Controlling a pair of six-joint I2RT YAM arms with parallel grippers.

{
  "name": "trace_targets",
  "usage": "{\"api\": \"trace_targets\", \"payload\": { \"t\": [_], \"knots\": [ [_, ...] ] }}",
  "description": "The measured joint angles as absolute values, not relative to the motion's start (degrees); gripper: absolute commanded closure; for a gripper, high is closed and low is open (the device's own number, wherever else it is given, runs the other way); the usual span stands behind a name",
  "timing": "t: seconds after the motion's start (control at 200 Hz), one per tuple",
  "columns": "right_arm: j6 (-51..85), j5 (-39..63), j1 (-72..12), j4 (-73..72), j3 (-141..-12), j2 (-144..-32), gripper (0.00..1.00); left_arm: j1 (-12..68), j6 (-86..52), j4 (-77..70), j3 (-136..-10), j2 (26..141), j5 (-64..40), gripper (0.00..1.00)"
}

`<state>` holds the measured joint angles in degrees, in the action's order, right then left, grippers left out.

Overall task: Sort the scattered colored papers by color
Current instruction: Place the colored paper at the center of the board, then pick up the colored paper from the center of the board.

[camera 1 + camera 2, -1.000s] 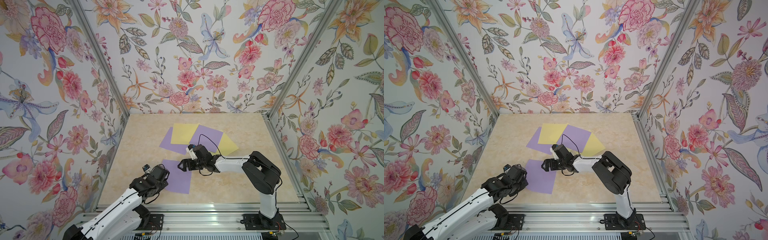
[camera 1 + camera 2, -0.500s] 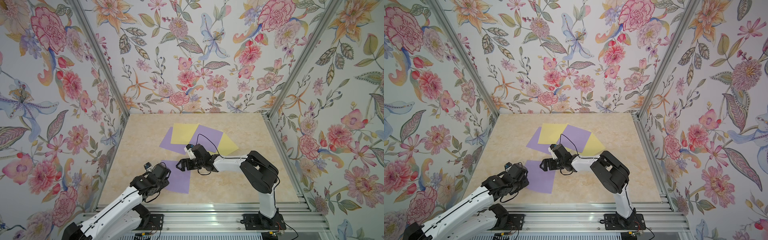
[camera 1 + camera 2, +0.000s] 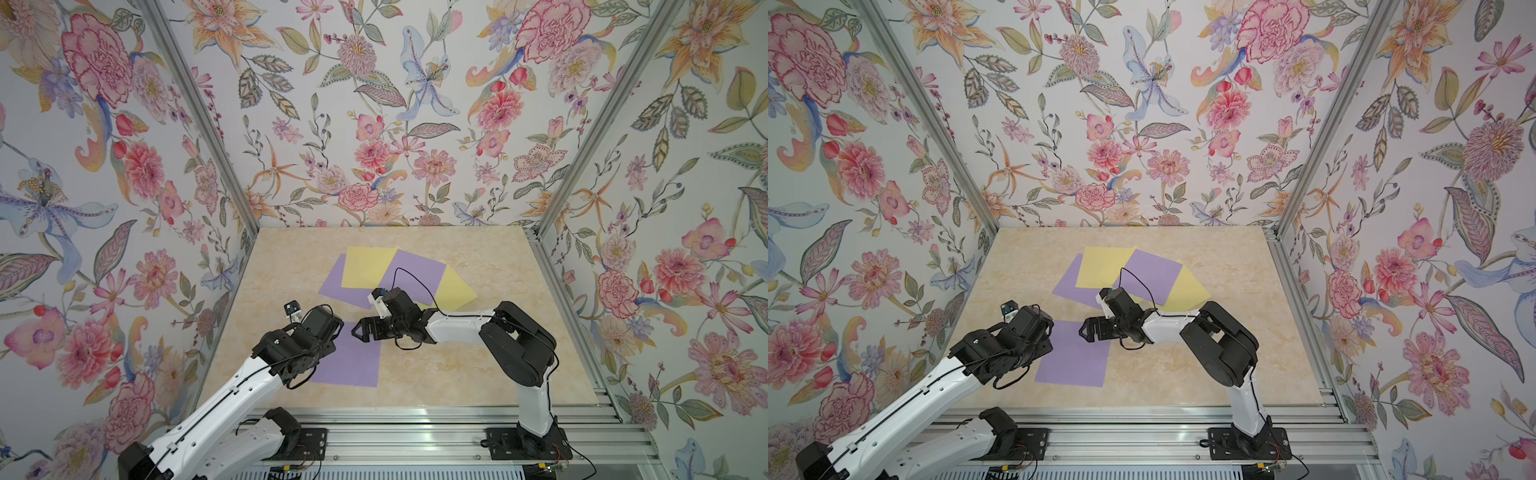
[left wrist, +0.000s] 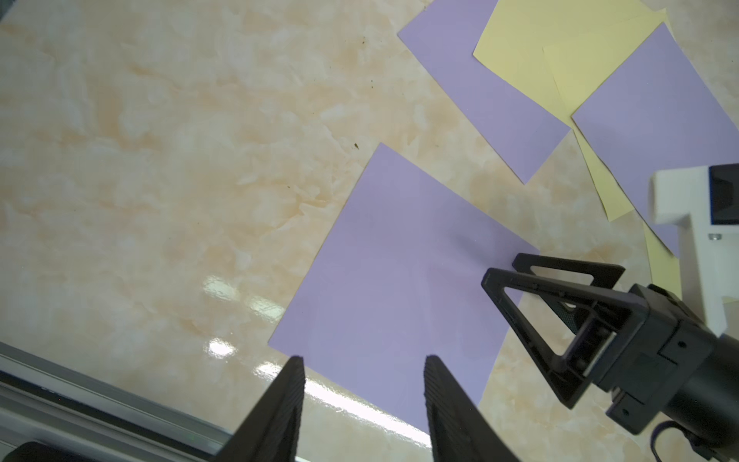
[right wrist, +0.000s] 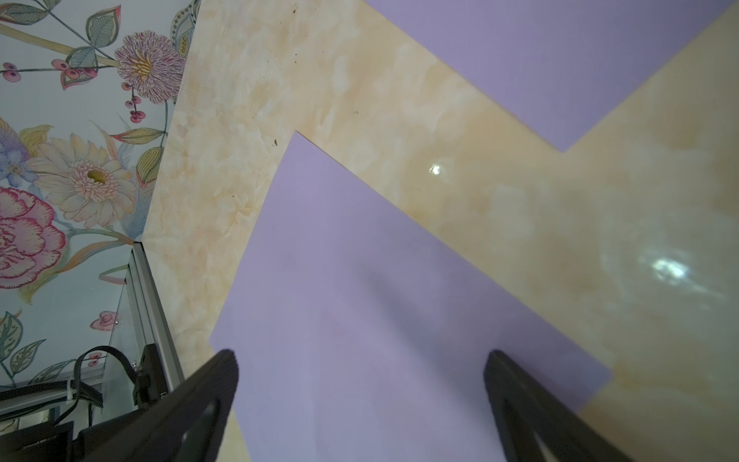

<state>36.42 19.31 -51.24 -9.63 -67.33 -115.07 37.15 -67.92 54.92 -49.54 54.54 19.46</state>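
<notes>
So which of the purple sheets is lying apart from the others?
The lavender sheet at the front of the tabletop, touching no other paper. The other two lavender sheets overlap yellow sheets farther back.

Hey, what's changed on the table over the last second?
The left gripper opened above the near purple sheet and now grips nothing. Its wrist shifted slightly, either lifting or reaching farther in. The right gripper edged a little toward the left arm, open over that sheet's corner. The sheet and the overlapping papers behind it stayed put.
</notes>
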Motion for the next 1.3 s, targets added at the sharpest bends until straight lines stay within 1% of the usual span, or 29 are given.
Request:
{"api": "trace_targets", "payload": {
  "t": [0.18,0.265,0.345,0.45,0.585,0.695,0.84,0.94,1.03,1.3],
  "knots": [
    [33.69,16.8,-51.24,-2.35,-71.88,-113.62,0.0,36.71,-57.41,44.25,-52.31,59.35,26.28,0.46],
    [31.33,15.27,-50.59,0.75,-75.0,-111.7,0.0,35.18,-52.12,38.85,-54.76,64.75,26.76,0.46],
    [29.23,14.5,-48.75,2.02,-77.03,-109.45,0.0,32.47,-47.09,32.67,-56.42,70.26,25.04,0.46],
    [26.81,14.5,-43.2,2.74,-78.0,-107.66,0.0,27.81,-42.02,25.23,-57.45,77.25,19.81,0.49],
    [23.2,14.55,-32.75,5.67,-79.31,-108.4,0.0,23.77,-38.04,18.52,-60.66,86.78,13.39,0.5],
    [20.21,14.57,-25.76,8.38,-83.9,-111.94,0.0,22.9,-36.77,14.9,-66.43,94.8,8.19,0.49],
    [18.46,16.29,-21.37,9.78,-89.8,-117.21,0.0,22.87,-36.86,11.49,-76.53,105.38,0.82,0.51],
    [18.39,17.96,-20.01,9.65,-92.38,-120.64,0.0,22.87,-37.52,10.0,-81.54,111.28,-2.59,0.52],
    [18.96,19.51,-19.55,9.56,-92.55,-122.65,0.0,22.87,-38.48,9.41,-83.64,115.04,-4.86,0.52],
    [21.39,20.84,-19.57,6.48,-89.82,-125.4,0.0,22.87,-40.93,9.37,-84.84,119.63,-8.05,0.52]
  ]
}}
